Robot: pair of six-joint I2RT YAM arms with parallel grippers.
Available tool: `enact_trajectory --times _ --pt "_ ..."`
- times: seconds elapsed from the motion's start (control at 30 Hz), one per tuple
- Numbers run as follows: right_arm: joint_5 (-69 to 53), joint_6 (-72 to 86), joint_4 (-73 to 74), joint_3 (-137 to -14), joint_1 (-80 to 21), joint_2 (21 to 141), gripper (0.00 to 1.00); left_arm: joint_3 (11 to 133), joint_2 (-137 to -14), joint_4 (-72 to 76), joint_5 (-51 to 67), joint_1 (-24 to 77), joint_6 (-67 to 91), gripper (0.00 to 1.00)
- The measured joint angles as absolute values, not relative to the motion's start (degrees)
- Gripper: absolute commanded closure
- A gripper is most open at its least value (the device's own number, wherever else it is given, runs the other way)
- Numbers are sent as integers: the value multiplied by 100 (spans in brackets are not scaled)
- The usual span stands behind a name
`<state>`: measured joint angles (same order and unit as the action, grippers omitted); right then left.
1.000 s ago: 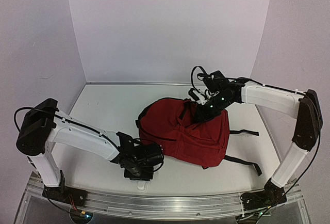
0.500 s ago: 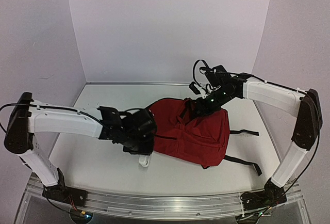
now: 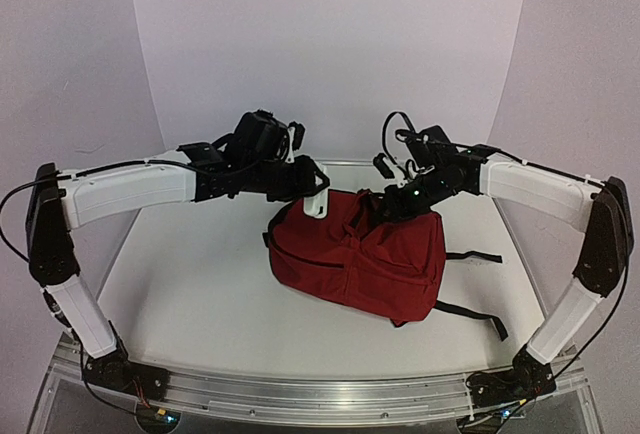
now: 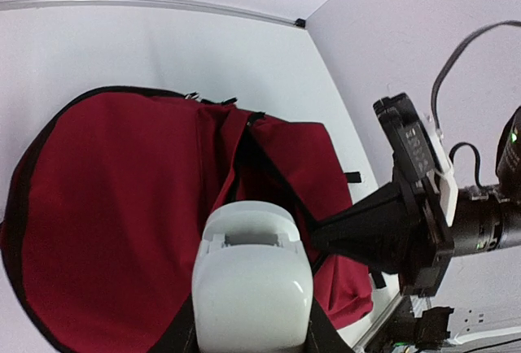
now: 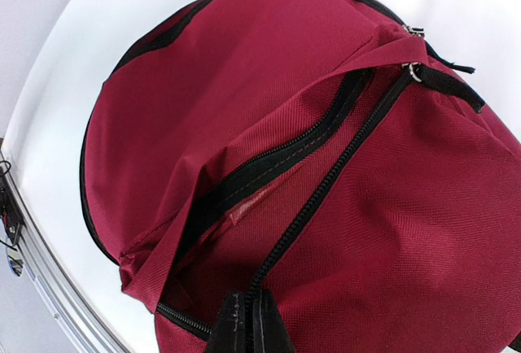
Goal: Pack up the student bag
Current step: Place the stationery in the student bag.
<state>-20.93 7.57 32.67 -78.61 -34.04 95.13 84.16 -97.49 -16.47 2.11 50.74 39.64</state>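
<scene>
The left gripper (image 3: pixel 312 190) is closed part-way on a white plastic object (image 4: pixel 252 284), which is rounded and has a lid-like seam near its top. The gripper clamps the object from both sides. What kind of object it is, I cannot tell. It hangs in the air above the far-left part of the student bag (image 3: pixel 350 259), not touching it. From there the left arm goes back over the left side of the bench (image 3: pixel 190 274) and down to its base at the near-left corner.

The right gripper (image 5: pixel 248 322) has its tips pressed together, pinching the bag's fabric at the black zipper (image 5: pixel 326 182), on the far-right top of the bag. The cloth there rises up to the tips. In the left wrist view a dark gap opens beside them. The right arm runs above the right edge to its base at the near-right corner.

The student bag, dark red, lies on the bench approx. in the middle, a bit to the right, and well apart from the near edge. Two black straps (image 3: pixel 470 319) trail from it toward the right edge.
</scene>
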Motion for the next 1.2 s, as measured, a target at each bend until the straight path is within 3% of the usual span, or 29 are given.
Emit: enact_trajectory --times 0.5,0.9,1.2 --pt "-2134 845 2958 -7708 -3400 9302 100 9546 -12047 -465 1914 4886 4174 100" --pt "-2174 832 2961 -7712 -3376 9255 100 9472 -12311 552 3006 4880 4869 100" --pt "-2235 756 3006 -7712 -3381 9255 100 8828 -12355 1256 3190 4880 5280 100"
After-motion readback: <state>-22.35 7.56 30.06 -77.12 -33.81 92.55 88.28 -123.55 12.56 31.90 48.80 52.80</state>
